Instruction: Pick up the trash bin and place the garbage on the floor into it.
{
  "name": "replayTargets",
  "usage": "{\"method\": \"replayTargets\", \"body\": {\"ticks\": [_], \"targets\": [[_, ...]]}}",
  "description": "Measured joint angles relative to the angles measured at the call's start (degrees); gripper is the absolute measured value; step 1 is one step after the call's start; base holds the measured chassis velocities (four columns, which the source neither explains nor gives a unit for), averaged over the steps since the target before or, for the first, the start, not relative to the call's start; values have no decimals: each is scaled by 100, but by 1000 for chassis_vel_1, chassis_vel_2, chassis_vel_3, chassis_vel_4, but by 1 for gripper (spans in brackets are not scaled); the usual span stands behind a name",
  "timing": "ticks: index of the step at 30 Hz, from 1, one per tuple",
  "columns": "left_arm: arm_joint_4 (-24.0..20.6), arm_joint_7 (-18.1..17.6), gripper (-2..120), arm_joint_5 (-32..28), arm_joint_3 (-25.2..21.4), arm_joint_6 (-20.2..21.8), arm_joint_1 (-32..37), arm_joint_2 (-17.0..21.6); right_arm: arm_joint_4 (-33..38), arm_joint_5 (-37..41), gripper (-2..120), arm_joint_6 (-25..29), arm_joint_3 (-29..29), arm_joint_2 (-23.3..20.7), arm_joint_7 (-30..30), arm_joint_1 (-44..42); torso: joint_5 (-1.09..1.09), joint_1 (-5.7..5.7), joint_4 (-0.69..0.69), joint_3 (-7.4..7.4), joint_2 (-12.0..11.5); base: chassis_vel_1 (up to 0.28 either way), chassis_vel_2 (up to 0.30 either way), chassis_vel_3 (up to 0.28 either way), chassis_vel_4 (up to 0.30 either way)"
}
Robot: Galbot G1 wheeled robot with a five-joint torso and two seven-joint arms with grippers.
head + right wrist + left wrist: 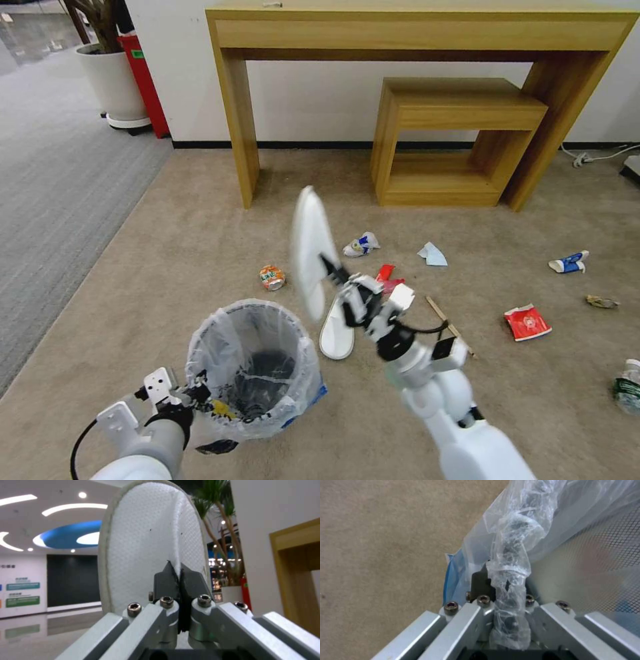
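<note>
Right pincer (331,265) pinches a white slipper (309,252); left pincer (200,392) pinches the trash bin (253,367) rim.

We see small plastic bottle (628,387) cut by head view's right edge. Plant pot (113,83) cropped at top. Lifted slipper (310,253) motion-blurred. Left gripper (501,585) fingers wrapped in bag plastic (513,555); their gap is almost closed.

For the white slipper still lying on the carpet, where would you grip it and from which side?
Judging by its pose, grip the slipper on the floor at its thin side edge, coming down from above: it lies flat, sole along the carpet. The right gripper holds the other slipper by a fold in its face.
</note>
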Motion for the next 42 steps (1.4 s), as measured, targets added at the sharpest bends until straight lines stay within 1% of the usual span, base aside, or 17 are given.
{"method": "replayTargets", "body": {"ticks": [7,13,18,27,30,31,33,34,35,36,37,38,40,41,42], "targets": [[-32,24,1,82,410,-4,122,-56,-185,-180,0,62,-421,143,31,10,-1,0,0,0,0,0,0,0,0],[-4,63,1,254,603,-20,130,-98,-395,-271,0,120,-729,270,55,163,-1,0,0,0,0,0,0,0,0],[23,79,1,304,631,-28,132,-106,-623,-395,0,135,-921,362,59,312,-1,-1,1,0,0,0,0,0,0],[25,90,1,300,625,-30,144,-92,-989,-742,1,189,-896,340,47,392,-1,0,-1,0,0,0,0,0,0],[12,95,1,296,619,-30,143,-89,-1007,-752,16,241,-851,286,12,351,0,0,0,0,0,0,0,0,0],[12,95,1,296,619,-30,143,-89,-1007,-752,16,241,-851,286,12,351,0,0,0,0,0,0,0,0,0],[1,96,1,294,585,-28,127,-82,-968,-750,24,265,-817,257,6,338,0,0,0,0,0,0,0,0,0],[0,96,1,294,558,-25,117,-73,-927,-744,30,294,-778,237,5,335,0,0,0,0,0,0,0,0,0],[0,96,1,294,558,-25,117,-73,-927,-744,30,294,-778,237,5,335,0,0,0,0,0,0,0,0,0],[0,96,1,294,545,-21,114,-69,-903,-737,34,309,-754,225,5,330,0,0,0,0,0,0,0,0,0],[0,96,1,292,522,-17,108,-67,-852,-721,40,338,-709,208,5,316,0,0,0,0,0,0,0,0,0],[0,96,1,292,522,-17,108,-67,-852,-721,40,338,-709,208,5,316,0,0,0,0,0,0,0,0,0],[4,96,1,271,425,-7,79,-57,-735,-694,51,390,-621,169,5,270,0,0,1,0,0,0,0,0,0],[4,96,1,271,425,-7,79,-57,-735,-694,51,390,-621,169,5,270,0,0,1,0,0,0,0,0,0],[4,96,1,236,344,-1,51,-46,-661,-674,56,402,-577,146,7,241,0,0,0,0,0,0,0,0,0]]}}
